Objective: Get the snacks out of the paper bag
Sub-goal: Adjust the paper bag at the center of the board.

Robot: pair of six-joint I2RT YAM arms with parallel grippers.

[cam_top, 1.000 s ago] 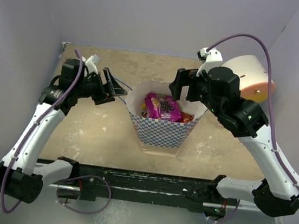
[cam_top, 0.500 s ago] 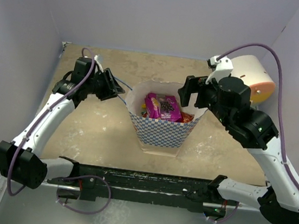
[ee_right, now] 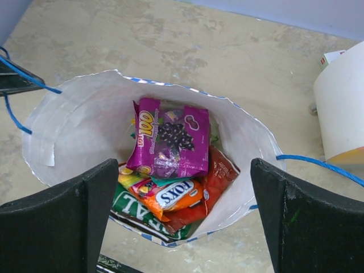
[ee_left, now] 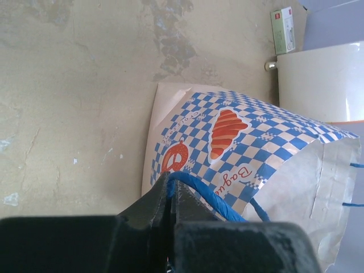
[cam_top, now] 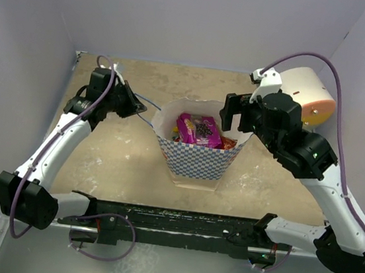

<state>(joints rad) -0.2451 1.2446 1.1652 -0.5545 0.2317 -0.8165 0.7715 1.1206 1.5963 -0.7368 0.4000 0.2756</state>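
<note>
Left gripper [cam_top: 131,101]: pressed together on the blue string handle [ee_left: 196,190] at the bag's left rim.

Paper bag [cam_top: 196,159]: checkered, upright at table centre, mouth facing up.

Snacks: all are lodged inside the bag. A purple candy packet [ee_right: 170,139], near-square with no clear long axis, is laid uppermost over a "FOXS" packet [ee_right: 173,196], a red bag [ee_right: 219,176] and a green "REAL" bag [ee_right: 131,207].

Right gripper [cam_top: 236,115]: fingers spread wide, poised at the right rim. The purple packet is found below and slightly left, so this arm is judged nearer.

Cream cylinder [cam_top: 306,92]: behind the right arm.

The top camera looks down on everything; both wrist cameras closely face the paper bag [cam_top: 196,158].
</note>
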